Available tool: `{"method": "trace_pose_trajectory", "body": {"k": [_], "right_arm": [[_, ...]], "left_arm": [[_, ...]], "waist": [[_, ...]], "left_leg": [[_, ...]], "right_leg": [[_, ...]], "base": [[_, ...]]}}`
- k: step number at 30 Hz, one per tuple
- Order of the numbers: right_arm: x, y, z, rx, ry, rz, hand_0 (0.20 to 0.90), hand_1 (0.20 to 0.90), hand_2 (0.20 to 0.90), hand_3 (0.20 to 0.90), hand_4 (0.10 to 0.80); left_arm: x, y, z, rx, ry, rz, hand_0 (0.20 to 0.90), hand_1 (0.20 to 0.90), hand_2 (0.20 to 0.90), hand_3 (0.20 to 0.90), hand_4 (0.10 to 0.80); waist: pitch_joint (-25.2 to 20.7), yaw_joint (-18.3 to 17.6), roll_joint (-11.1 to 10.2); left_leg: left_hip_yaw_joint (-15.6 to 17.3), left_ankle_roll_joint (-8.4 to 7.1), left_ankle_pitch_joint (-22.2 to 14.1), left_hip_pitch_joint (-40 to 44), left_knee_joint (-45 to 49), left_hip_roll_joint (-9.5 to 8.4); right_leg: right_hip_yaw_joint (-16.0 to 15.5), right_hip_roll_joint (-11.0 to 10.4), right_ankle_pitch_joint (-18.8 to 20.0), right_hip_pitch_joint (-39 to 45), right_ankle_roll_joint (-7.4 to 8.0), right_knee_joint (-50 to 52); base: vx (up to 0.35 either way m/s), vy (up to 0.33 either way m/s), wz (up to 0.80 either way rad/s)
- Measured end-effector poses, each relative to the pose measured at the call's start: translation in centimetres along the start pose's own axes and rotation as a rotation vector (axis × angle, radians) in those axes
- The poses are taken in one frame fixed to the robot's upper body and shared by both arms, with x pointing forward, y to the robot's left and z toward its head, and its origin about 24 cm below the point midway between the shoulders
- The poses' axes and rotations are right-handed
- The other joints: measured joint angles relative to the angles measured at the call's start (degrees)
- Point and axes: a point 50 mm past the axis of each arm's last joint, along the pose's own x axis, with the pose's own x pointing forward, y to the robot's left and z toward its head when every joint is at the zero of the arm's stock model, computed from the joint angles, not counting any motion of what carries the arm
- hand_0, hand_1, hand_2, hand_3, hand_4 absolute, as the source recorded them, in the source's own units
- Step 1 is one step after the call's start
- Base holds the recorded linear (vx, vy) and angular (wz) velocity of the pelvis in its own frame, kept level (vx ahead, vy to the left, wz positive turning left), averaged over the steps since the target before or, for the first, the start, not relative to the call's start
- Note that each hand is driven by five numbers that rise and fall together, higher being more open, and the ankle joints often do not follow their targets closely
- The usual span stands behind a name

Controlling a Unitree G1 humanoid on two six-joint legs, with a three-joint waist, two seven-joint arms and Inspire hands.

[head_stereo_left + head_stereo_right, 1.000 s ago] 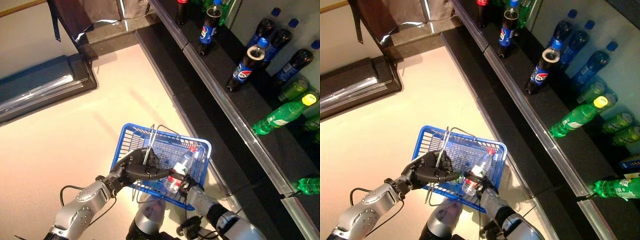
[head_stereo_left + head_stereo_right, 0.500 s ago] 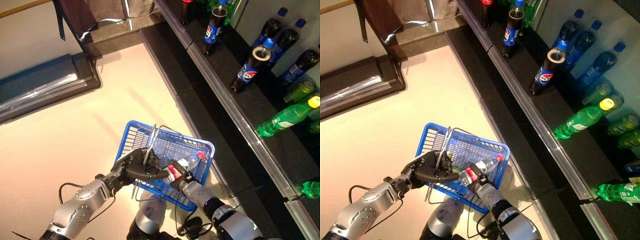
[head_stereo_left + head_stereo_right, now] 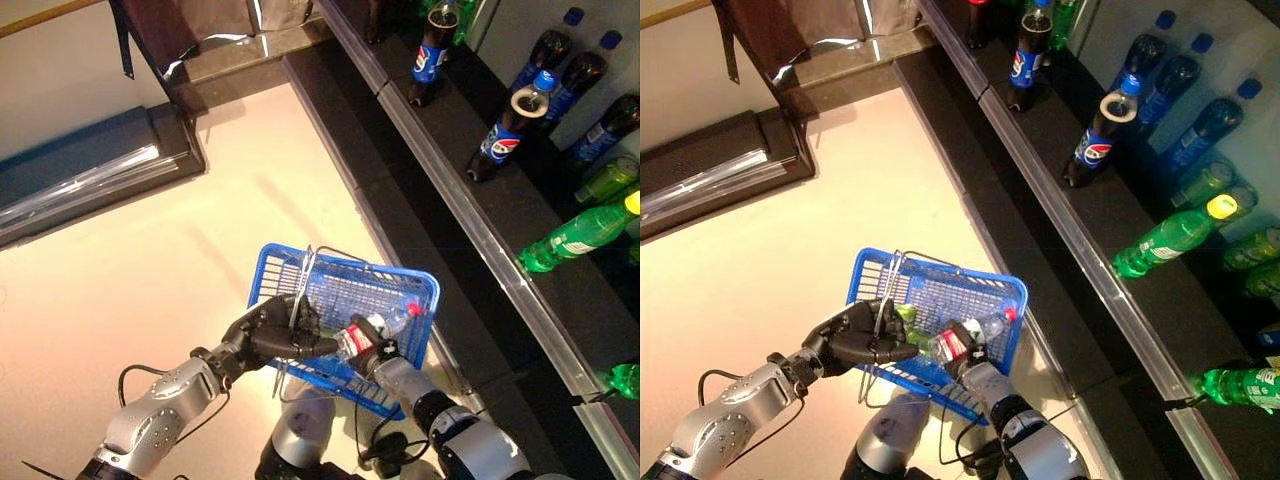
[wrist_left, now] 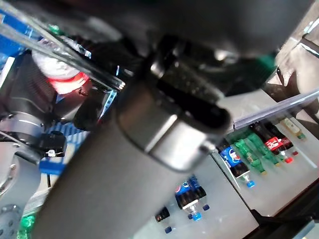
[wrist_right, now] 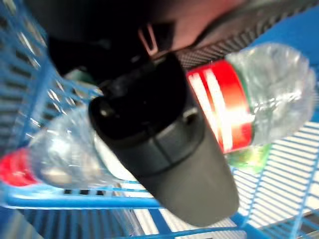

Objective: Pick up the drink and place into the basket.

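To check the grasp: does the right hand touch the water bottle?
Touching. The right wrist view shows the right hand curled round the water bottle.

Basket mouth crowded, floor open to the left

The left hand [image 3: 272,333] grips the raised handles [image 3: 303,283] over the basket [image 3: 415,287], the bottle [image 3: 375,328] is held inside its rim; the shelf [image 3: 480,225] walls the right side.

Water bottle [image 3: 375,325] lower, flatter, inside basket [image 3: 420,290]
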Motion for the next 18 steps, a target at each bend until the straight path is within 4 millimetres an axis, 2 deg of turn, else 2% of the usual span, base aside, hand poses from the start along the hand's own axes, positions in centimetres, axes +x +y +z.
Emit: {"method": "trace_pose_trajectory", "body": {"k": [11, 15, 18], "right_arm": [[-1.2, 3.5, 1.2, -0.042, -0.079, 0.184, 0.9, 0.9, 0.9, 0.9, 0.8], [-2.9, 5.1, 0.1, -0.138, -0.098, 0.322, 0.9, 0.9, 0.9, 0.9, 0.8], [-5.2, 5.7, -0.5, -0.235, -0.14, 0.464, 0.9, 0.9, 0.9, 0.9, 0.8]], "left_arm": [[-0.1, 0.6, -0.3, -0.009, 0.022, 0.068, 0.3, 0.3, 0.3, 0.2, 0.1], [-0.5, 1.2, -0.2, -0.018, 0.014, 0.105, 0.3, 0.3, 0.3, 0.2, 0.1], [-1.2, 1.7, -0.5, -0.03, 0.017, 0.138, 0.3, 0.3, 0.3, 0.2, 0.1]], "waist": [[0.3, -0.1, -0.6], [1.1, -0.7, -2.6], [1.7, -1.8, -4.2]], "left_leg": [[0.2, 0.0, 0.0, 0.0, -0.2, 0.55], [1.0, -0.01, 0.0, 0.0, -0.4, 1.12], [1.6, -0.08, 0.0, -0.9, -0.4, 1.64]], "right_leg": [[0.0, 0.7, 0.3, 0.0, -0.23, -0.8], [0.2, 1.3, 0.6, -0.4, -0.38, -1.4], [0.4, 2.0, 1.7, -0.6, -0.59, -2.9]], "base": [[-0.003, -0.003, 0.0], [-0.051, -0.038, -0.09], [-0.056, -0.027, -0.09]]}}
